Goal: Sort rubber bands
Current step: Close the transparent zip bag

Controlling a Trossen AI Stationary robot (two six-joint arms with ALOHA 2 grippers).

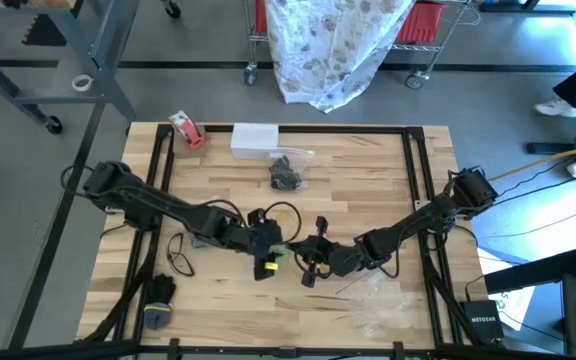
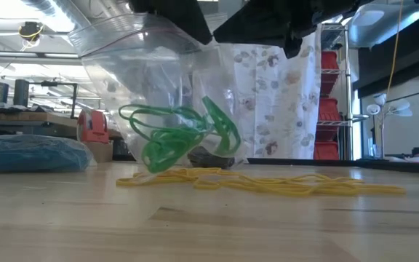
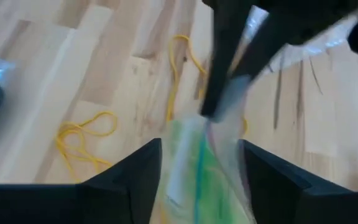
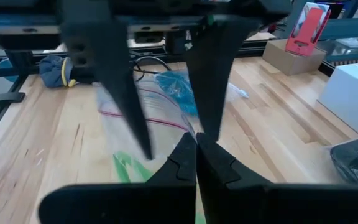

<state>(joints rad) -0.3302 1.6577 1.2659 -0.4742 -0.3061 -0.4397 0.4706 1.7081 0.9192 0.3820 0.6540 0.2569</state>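
every view shows green bands (image 2: 177, 135) bagged; left gripper (image 3: 201, 168) spread, right gripper (image 4: 196, 163) pinching bag (image 2: 133, 62).

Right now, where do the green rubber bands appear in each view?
High view: green rubber bands slightly below the picture's centre.
Low view: left of centre, just above the tabletop.
Left wrist view: bottom centre.
Right wrist view: lower left.
Shared landmark: the clear bag around them.

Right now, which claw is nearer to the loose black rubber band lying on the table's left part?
Left. The left claw sits at the table's middle, just right of the black rubber band. The right claw is farther right, beyond the left one.
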